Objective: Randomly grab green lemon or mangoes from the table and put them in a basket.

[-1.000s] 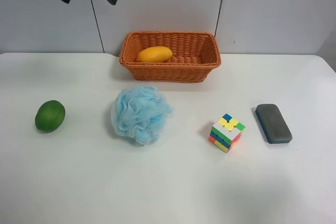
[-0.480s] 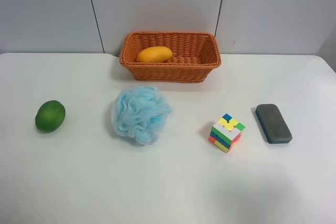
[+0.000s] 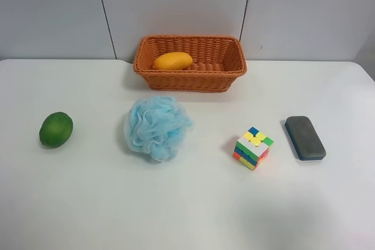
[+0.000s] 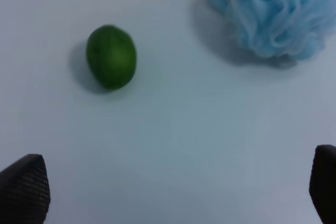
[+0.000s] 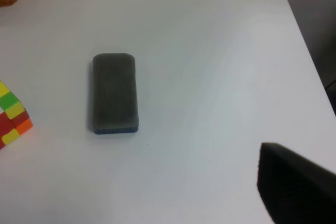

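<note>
Arm gone overhead; green lemon (image 3: 56, 129) w/ bare table (image 3: 88, 203) around.

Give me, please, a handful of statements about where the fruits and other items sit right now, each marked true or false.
1. The mango lies inside the wicker basket. True.
2. The green lemon is in the basket too. False: it sits on the white table, apart from the basket.
3. The blue bath pouf sits between the green lemon and the puzzle cube in the exterior high view. True.
4. The left tool is clamped on the green lemon. False: its fingertips stand wide apart, clear of the fruit.
5. The dark eraser rests on top of the puzzle cube. False: it lies flat on the table beside it.
</note>
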Controlling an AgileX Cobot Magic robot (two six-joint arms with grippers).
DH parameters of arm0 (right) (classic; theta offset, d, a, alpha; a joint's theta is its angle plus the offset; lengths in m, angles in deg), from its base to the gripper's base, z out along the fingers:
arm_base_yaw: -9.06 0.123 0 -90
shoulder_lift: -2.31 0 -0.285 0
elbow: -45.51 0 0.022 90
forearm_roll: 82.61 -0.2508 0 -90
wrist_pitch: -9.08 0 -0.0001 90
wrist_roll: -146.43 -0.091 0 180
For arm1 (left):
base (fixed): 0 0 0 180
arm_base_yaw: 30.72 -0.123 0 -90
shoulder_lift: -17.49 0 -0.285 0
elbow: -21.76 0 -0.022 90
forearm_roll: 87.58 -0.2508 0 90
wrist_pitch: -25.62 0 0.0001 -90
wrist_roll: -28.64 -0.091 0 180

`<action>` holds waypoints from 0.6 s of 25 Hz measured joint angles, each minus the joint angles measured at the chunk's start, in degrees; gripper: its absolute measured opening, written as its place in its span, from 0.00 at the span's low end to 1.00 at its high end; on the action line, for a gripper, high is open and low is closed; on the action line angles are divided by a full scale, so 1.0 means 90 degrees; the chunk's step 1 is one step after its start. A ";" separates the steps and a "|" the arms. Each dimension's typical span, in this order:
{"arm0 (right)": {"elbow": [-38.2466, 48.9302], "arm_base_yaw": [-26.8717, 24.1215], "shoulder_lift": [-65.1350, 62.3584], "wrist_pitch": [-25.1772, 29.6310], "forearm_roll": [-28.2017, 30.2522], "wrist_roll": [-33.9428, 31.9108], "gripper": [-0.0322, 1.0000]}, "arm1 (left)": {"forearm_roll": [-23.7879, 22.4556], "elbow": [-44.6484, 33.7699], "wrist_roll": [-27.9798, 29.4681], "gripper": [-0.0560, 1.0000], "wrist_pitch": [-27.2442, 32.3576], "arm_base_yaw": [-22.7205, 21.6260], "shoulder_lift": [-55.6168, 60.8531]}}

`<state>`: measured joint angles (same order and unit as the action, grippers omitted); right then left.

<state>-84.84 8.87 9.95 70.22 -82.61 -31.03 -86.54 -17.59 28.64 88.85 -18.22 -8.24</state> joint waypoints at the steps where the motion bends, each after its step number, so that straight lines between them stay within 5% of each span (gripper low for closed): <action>1: 0.0000 0.0000 0.0000 0.0000 0.0000 0.0000 0.99 | 0.0080 -0.0123 0.0000 0.99 0.0000 -0.0228 0.0165; 8: 0.0000 0.0000 0.0000 0.0000 0.0000 0.0000 0.99 | 0.0422 -0.0845 -0.0965 0.99 -0.0172 -0.1480 0.1274; 15: 0.0000 0.0000 0.0000 0.0000 0.0000 0.0000 0.99 | 0.0460 -0.0916 -0.1083 0.99 -0.0213 -0.1829 0.2005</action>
<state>-84.84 8.87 9.95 70.22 -82.61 -31.03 -82.40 -25.83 18.89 86.93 -34.68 9.81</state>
